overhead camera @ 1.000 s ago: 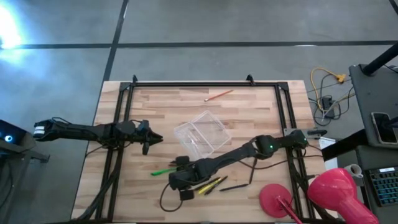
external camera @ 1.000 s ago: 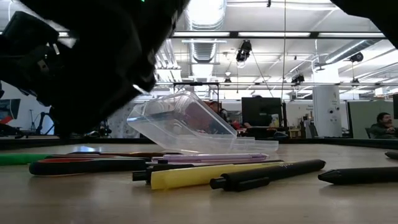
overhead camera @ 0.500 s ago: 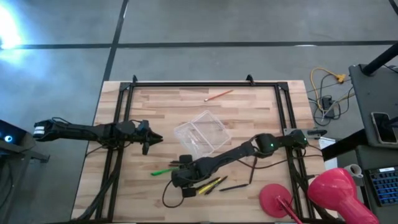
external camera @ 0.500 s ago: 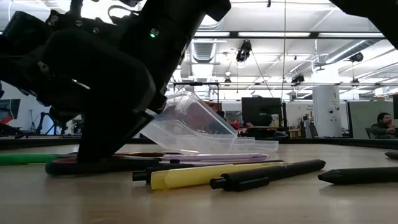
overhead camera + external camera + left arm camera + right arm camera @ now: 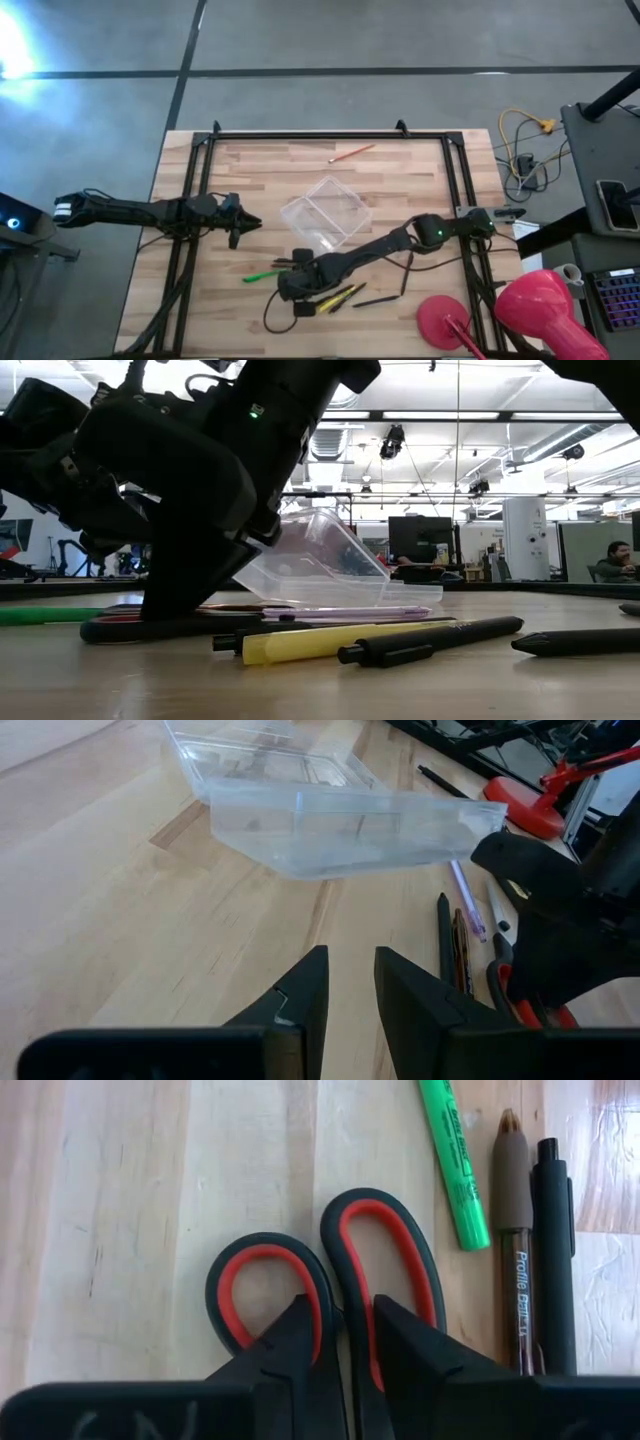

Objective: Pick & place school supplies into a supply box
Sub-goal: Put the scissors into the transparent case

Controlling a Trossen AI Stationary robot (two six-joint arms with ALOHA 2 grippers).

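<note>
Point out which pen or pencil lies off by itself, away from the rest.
The orange pencil, alone near the table's far edge beyond the supply box. The green, yellow and dark ones cluster near the front edge, around the right tool.
</note>
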